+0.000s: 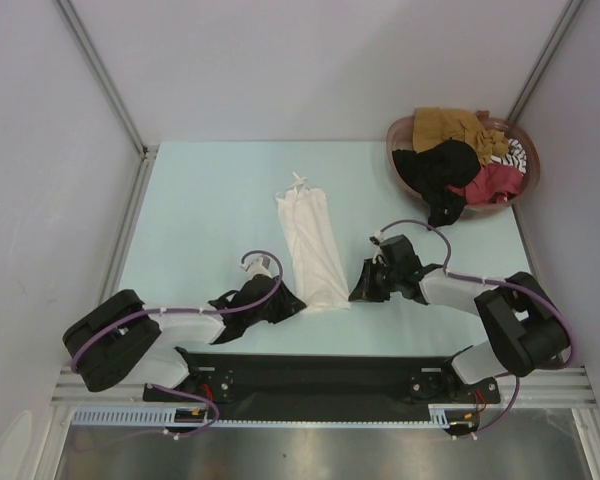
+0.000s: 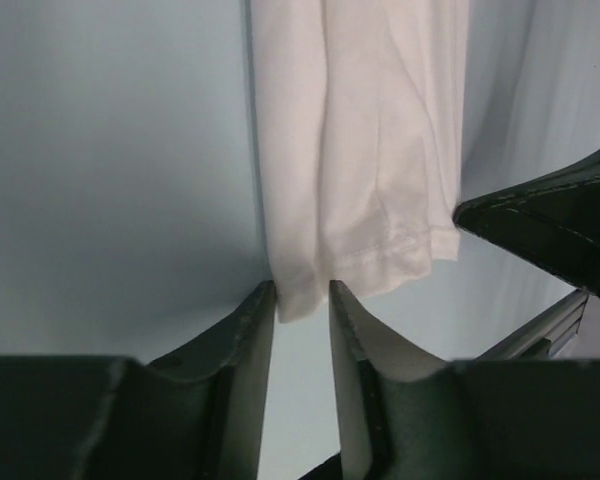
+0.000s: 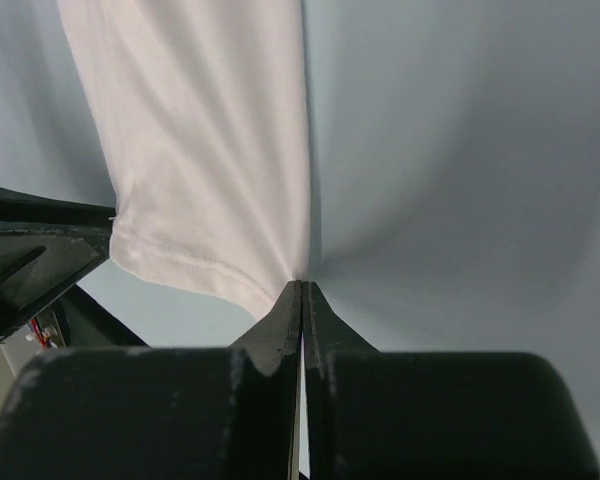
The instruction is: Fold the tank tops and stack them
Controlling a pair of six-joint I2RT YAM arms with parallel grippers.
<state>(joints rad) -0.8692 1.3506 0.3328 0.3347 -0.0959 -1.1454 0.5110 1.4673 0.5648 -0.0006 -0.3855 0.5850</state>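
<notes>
Where the white top lies in a long strip on the table, left hand sits at one hem corner, fingers narrowly parted around it. Right hand pressed shut at other corner; grip on cloth unclear. Far right, other tops heaped in basket.

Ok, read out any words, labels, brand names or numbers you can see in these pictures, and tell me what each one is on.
None: no readable text, number or sign shows in any of the three views.
The white tank top is plain, with no print or tag showing.
The basket shows no lettering, and any marking there would be too small to read.
</notes>
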